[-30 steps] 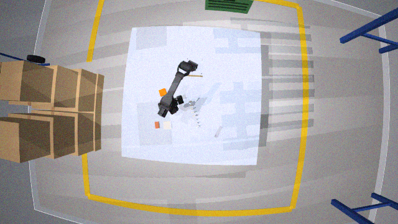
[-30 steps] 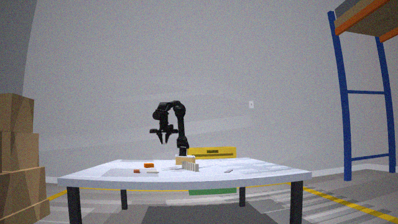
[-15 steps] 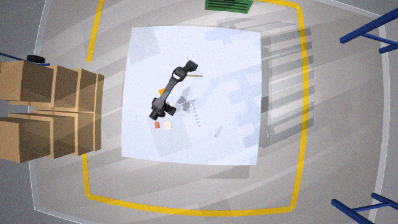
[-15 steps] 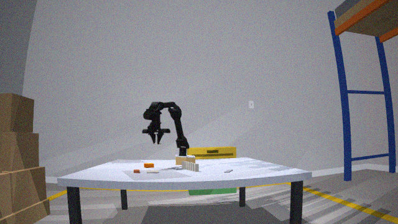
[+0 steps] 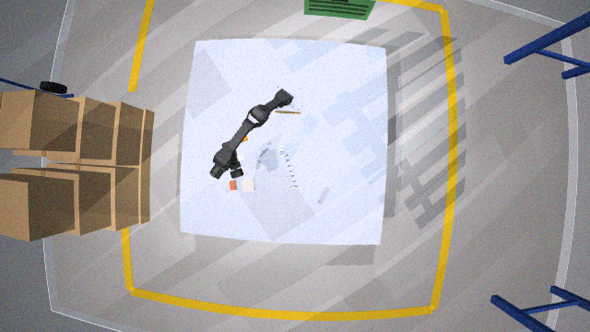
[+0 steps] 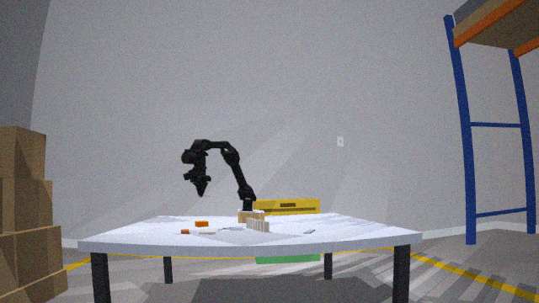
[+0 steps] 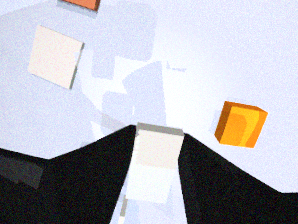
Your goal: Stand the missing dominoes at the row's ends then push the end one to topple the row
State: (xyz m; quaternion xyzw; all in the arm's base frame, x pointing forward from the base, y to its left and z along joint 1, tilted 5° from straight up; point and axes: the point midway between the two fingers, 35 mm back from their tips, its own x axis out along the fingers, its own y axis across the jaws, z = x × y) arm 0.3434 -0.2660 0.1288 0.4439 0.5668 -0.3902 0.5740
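Note:
My gripper [image 5: 236, 171] [image 6: 201, 191] [image 7: 157, 136] is shut on a cream domino [image 7: 156, 163] and holds it high above the white table [image 5: 323, 69] [image 6: 358, 236]. The row of standing dominoes [image 5: 289, 169] [image 6: 258, 225] runs to the right of the gripper. Below the gripper a cream domino [image 5: 248, 185] [image 6: 206, 231] [image 7: 55, 56] lies flat beside a small red-orange block [image 5: 232, 185] [image 6: 184, 231]. A small grey object [image 5: 323, 195] [image 6: 309, 231] lies flat past the row's near end.
An orange cube [image 6: 201, 223] [image 7: 241, 124] sits on the table to the left of the row. A yellow box [image 6: 286, 206] stands behind the arm's base [image 5: 283, 98]. Cardboard boxes [image 5: 69, 161] are stacked off the table's left side.

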